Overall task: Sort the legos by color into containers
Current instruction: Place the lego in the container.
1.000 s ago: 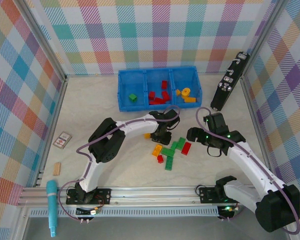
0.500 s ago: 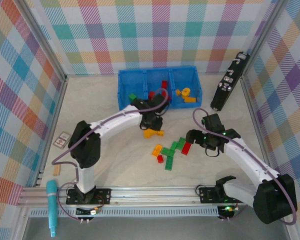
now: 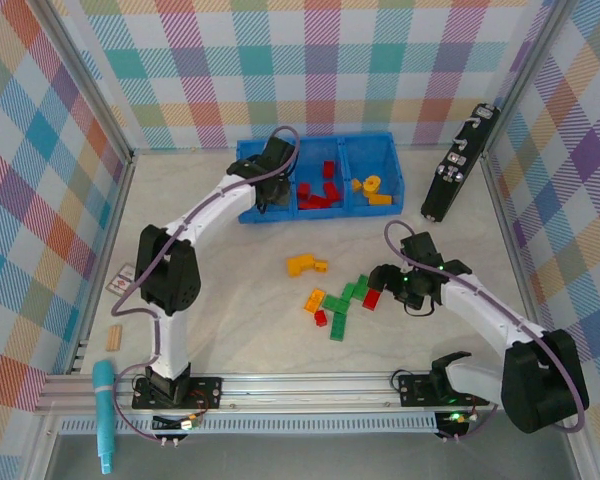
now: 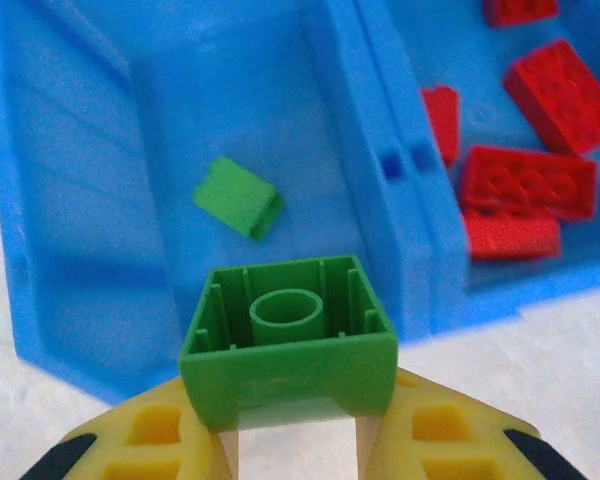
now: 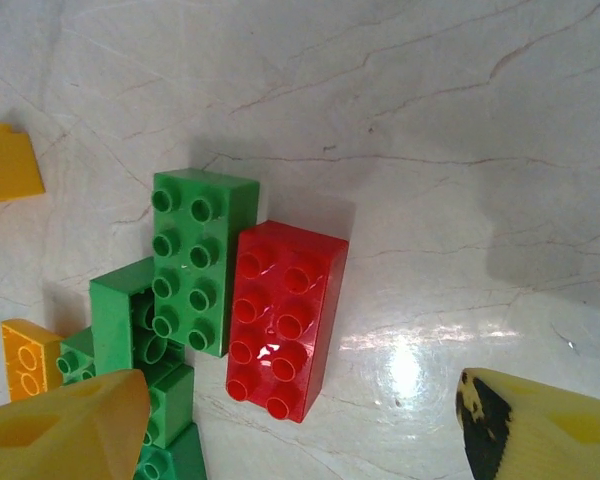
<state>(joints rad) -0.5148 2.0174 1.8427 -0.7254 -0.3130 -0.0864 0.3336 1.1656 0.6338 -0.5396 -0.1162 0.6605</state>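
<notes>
Your left gripper (image 4: 290, 445) is clamped on a square green brick (image 4: 288, 355), hollow underside up, with the smooth blue plastic tray (image 4: 80, 200) just ahead of it. Your right gripper (image 5: 300, 440) is spread wide; the studded red 2x4 brick (image 5: 285, 318) lies untouched just ahead, between its fingers, on the glossy marbled worktop (image 5: 430, 150).
</notes>
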